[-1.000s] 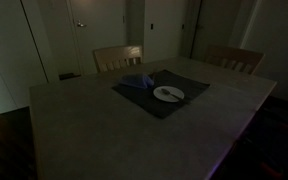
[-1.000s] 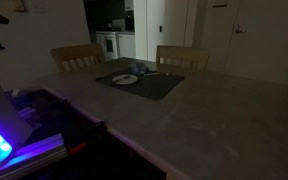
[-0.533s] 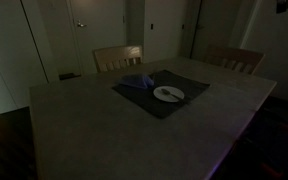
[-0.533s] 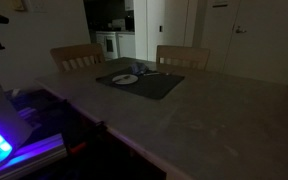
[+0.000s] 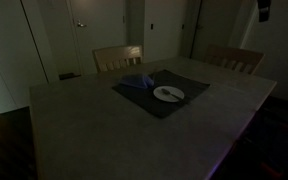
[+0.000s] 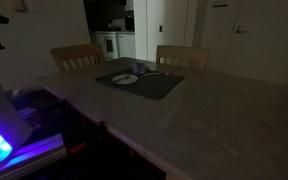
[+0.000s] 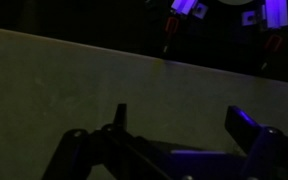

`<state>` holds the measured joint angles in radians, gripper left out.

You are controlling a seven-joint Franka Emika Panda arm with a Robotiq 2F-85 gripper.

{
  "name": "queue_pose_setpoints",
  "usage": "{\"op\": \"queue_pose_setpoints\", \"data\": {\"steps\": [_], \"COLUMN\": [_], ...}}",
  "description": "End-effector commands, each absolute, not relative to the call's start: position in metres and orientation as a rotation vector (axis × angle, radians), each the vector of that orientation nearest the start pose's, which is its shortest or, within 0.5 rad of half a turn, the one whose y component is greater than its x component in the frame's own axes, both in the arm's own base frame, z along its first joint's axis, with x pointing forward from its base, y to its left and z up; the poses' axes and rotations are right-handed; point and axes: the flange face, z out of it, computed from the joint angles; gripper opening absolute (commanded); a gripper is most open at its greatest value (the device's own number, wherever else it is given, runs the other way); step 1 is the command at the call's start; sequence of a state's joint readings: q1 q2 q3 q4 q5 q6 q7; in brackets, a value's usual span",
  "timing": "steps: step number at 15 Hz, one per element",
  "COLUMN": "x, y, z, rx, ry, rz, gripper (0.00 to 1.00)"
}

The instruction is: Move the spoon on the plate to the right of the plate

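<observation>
Plate (image 5: 159, 93) with spoon (image 5: 170, 94), dark placemat (image 5: 174, 108), end effector (image 7: 177, 112) spread

A small round white plate (image 5: 157, 94) is seen in both exterior views, set flat on a dark placemat (image 6: 162, 86), off the mat's centre, with a spoon (image 5: 170, 95) laid across it, discernible only as a thin dark streak in the dim light.
</observation>
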<state>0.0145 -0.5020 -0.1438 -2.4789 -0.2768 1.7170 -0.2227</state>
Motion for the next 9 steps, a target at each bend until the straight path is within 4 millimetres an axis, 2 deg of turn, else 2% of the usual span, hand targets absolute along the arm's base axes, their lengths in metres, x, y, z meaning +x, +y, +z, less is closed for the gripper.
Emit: {"op": "queue_pose_setpoints", "data": {"steps": [1,9], "x": [0.380,0.406], "y": [-0.058,-0.017], "z": [0.430,0.397], "rx": [-3.209,-3.130], "ry": [-0.433,-0.651], "rz": [0.485,0.503], "gripper": [1.00,1.00]}}
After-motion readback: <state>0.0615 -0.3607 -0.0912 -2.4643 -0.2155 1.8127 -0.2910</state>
